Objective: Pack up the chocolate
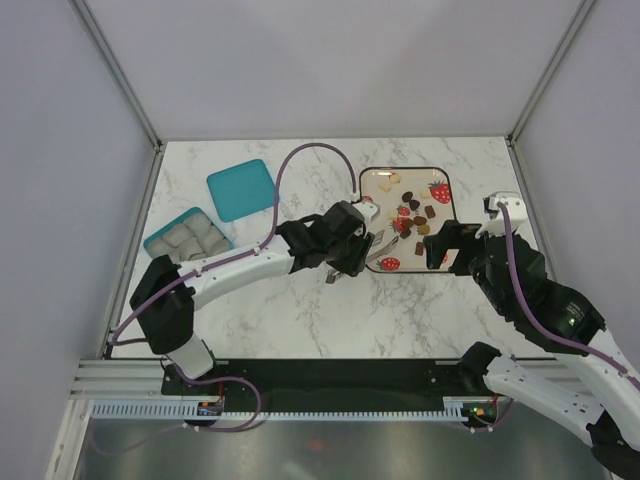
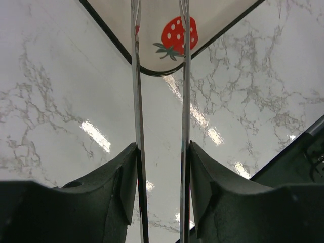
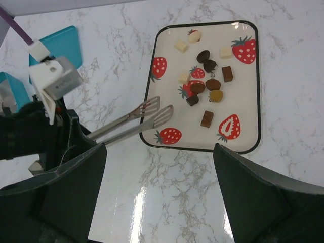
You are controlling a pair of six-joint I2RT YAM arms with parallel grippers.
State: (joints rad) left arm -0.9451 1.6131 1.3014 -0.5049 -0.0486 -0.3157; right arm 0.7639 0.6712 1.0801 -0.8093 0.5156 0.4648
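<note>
Chocolate (image 3: pixel 205 83): bite-size pieces in dark brown, mid brown and cream-white, some square, some heart-shaped, smooth. Loose cluster mid-tray, just ahead of the tong tips and ahead of the right tool. Tray (image 3: pixel 258 91): cream rounded rectangle, black rim, flat red strawberry prints. Left tool (image 2: pixel 162 152) clamped on the tongs (image 2: pixel 136 101), which have thin polished metal arms and slotted flat tips; tips apart over the tray edge nearest that tool. Right tool (image 3: pixel 157 152) spread wide, holding nothing, above the bench (image 3: pixel 202 192), glossy white marble with grey veins. Teal box (image 1: pixel 188 235) and flat teal lid (image 1: pixel 241 189) well left of the left tool.
</note>
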